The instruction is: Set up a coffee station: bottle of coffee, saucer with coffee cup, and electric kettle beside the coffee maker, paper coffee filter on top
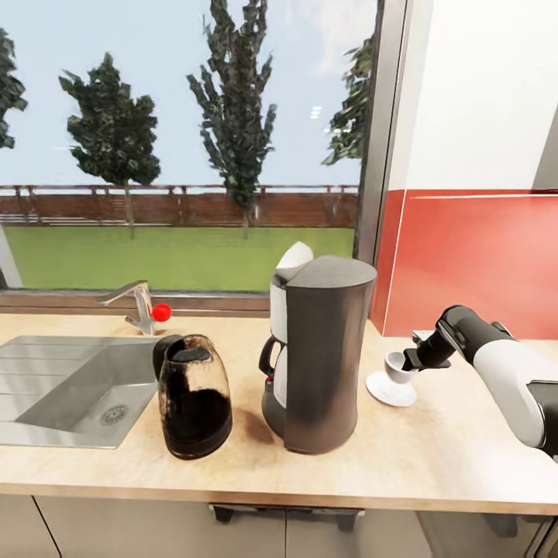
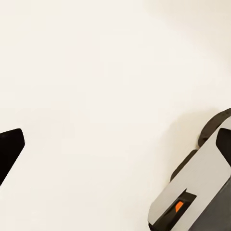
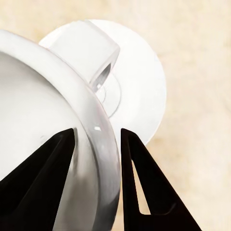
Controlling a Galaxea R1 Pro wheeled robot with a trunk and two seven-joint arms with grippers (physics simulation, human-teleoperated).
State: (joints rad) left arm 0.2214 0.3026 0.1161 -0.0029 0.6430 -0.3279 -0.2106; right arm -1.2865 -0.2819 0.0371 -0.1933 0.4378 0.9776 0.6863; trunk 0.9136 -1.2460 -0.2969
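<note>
The dark grey coffee maker (image 1: 322, 364) stands mid-counter with a white paper filter (image 1: 294, 256) sticking up at its top. To its left sits the dark glass electric kettle (image 1: 194, 397). To its right a white saucer (image 1: 391, 393) lies on the counter with the white coffee cup (image 1: 397, 366) held above it. My right gripper (image 1: 411, 361) is shut on the coffee cup's rim (image 3: 98, 125), one finger (image 3: 53, 163) inside and the other outside, above the saucer (image 3: 139, 82). The left gripper (image 2: 115, 144) is open over a pale surface.
A steel sink (image 1: 70, 387) with a tap (image 1: 139, 306) and a red knob (image 1: 161, 312) takes the counter's left part. A large window is behind it. A red backsplash (image 1: 480, 263) rises at the right. Bare counter (image 1: 434, 457) stretches in front of the saucer.
</note>
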